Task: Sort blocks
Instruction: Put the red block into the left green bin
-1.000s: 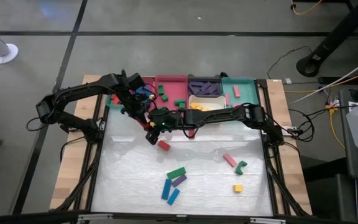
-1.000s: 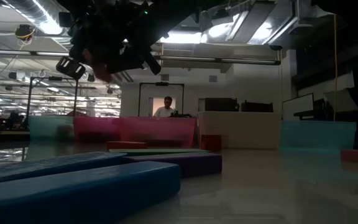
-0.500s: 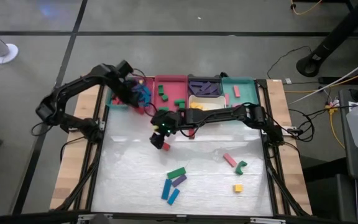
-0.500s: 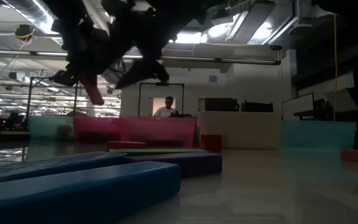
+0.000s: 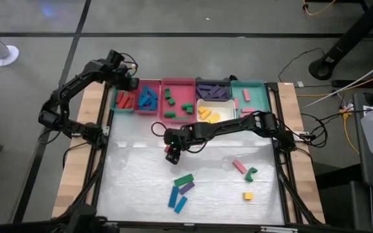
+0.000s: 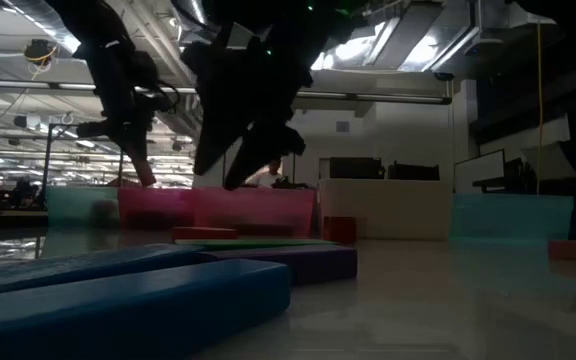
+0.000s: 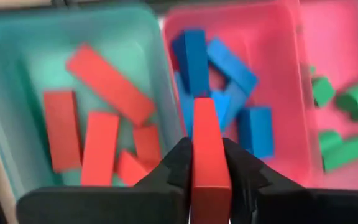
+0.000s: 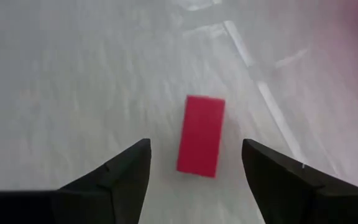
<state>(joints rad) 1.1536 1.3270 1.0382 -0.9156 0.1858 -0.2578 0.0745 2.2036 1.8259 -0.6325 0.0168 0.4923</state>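
Now left gripper (image 7: 210,163), jaws clenched on red block (image 7: 209,149), hangs over teal tray (image 7: 17,74): drop next. Right gripper (image 8: 194,163), jaws released, straddles second red block (image 8: 201,144): lower, clench.

The counter (image 5: 141,188) was pale whitish with light wooden edges. At its twelve o'clock side, a teal tray (image 7: 17,81) held red blocks (image 7: 107,84), a pink tray (image 7: 278,37) held blue blocks (image 7: 194,59), and another pink tray (image 5: 177,83) held green blocks (image 5: 168,95). The left tool (image 7: 210,165) was black, around a plain red block (image 7: 210,149). Between the black fingers (image 8: 114,174) of the right tool (image 8: 197,171) lay a solid red block (image 8: 201,135). Towards six o'clock lay green (image 5: 184,180), purple (image 5: 186,188) and blue (image 5: 173,196) blocks; towards four o'clock, a yellow one (image 5: 247,195).
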